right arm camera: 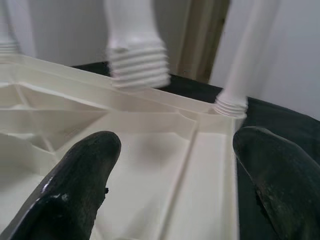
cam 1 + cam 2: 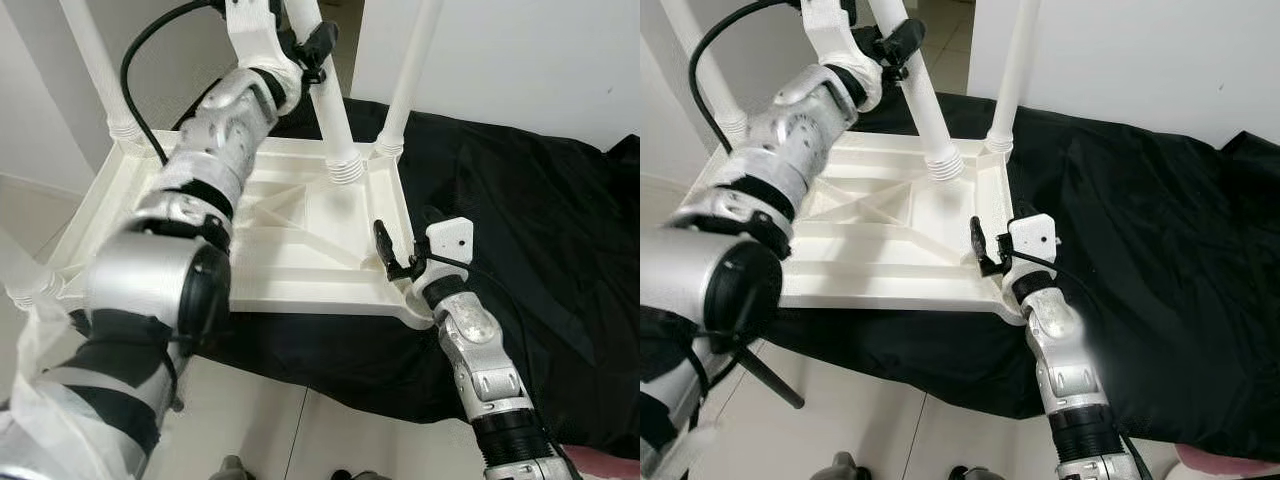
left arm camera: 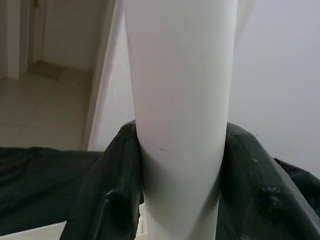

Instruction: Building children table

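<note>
While the white tabletop (image 2: 300,250) lies upside down on a black cloth (image 2: 540,260), both arms are busy at it.

Tabletop: its ribbed underside faces up; it rests on the black cloth, with pale floor tiles (image 2: 250,420) below the near edge.

Fitted legs: one leg (image 2: 100,70) stands in the far left corner, another leg (image 2: 410,80) stands in the far right corner, both upright.

Loose leg (image 2: 335,110): it is tilted, its threaded end is just above the underside, near the far right corner and not in a socket.

Left tool (image 2: 315,50): its two black fingers (image 3: 107,195) are clamped on the loose leg, high on the shaft.

Right tool (image 2: 390,255): its fingers (image 1: 80,175) stand apart, with nothing between them; it hovers at the right rim of the tabletop, near the front right corner. I cannot tell if it touches the rim.
</note>
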You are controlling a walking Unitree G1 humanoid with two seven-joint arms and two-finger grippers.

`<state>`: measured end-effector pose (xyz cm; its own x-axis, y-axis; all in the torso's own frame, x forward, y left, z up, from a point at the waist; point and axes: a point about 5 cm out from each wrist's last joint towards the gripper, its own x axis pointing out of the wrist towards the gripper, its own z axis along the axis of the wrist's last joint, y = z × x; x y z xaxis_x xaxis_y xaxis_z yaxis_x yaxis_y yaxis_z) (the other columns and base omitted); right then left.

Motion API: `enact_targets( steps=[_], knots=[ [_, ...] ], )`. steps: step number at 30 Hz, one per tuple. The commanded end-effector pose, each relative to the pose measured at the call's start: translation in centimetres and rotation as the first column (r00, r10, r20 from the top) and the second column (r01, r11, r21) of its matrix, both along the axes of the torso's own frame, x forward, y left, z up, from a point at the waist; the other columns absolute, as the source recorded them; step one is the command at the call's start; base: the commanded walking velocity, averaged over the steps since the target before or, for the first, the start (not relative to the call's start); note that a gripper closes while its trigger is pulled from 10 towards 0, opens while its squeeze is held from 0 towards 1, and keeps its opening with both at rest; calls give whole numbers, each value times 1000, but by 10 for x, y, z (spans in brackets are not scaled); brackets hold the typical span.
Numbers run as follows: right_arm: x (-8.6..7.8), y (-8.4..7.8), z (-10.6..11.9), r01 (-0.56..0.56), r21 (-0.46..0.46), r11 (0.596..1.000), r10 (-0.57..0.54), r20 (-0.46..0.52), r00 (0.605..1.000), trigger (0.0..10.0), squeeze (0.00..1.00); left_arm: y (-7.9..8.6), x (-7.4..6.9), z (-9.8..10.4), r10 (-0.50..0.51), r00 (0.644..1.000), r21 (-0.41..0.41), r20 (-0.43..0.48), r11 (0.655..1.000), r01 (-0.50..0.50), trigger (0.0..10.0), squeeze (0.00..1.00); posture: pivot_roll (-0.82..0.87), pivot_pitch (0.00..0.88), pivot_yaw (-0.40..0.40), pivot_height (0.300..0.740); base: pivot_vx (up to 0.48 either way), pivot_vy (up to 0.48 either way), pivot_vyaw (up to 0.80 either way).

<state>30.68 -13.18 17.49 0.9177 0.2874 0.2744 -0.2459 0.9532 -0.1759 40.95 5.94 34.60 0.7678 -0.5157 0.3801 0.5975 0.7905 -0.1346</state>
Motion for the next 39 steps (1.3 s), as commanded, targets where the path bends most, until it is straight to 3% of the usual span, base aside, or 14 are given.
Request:
enact_targets(
  steps=[1, 8, 14, 15, 17, 27, 39],
  knots=[
    [0, 3, 3, -31, -12, 999, 31, -6, 1000, 10000, 0, -7, -6, 6, -10, 998, 8, 61, 1000, 9, 10000, 0, -31, 79, -28, 740, 0, 0, 0],
    [2, 6, 9, -53, -40, 998, 53, -13, 999, 10000, 0, -32, -22, -2, -56, 989, 57, 139, 997, 48, 10000, 0, -32, 79, -25, 740, 0, 0, 0],
    [5, 5, 12, -42, -37, 998, 41, -14, 999, 10000, 0, -40, -30, -4, -71, 984, 67, 164, 996, 61, 10000, 0, -31, 84, -22, 740, 0, 0, 0],
    [8, 4, 18, -6, -35, 999, 6, -5, 1000, 10000, 0, -51, -40, -10, -88, 980, 83, 177, 994, 74, 10000, 0, -25, 98, -19, 740, 0, 0, 0],
    [9, 2, 22, 18, -30, 999, -18, 1, 1000, 10000, 0, -58, -46, -15, -99, 979, 96, 178, 992, 83, 10000, 0, -24, 100, -19, 740, 0, 0, 0],
    [13, -5, 27, 77, -29, 997, -76, 18, 997, 10000, 0, -71, -61, -25, -123, 977, 122, 176, 987, 102, 10000, 0, -16, 102, -24, 740, 0, 0, 0],
    [30, -14, 36, 126, -49, 991, -125, 25, 992, 10000, 0, -84, -81, -31, -169, 970, 149, 174, 978, 144, 10000, 0, -2, 96, -44, 740, 0, 0, 0]
  ],
)
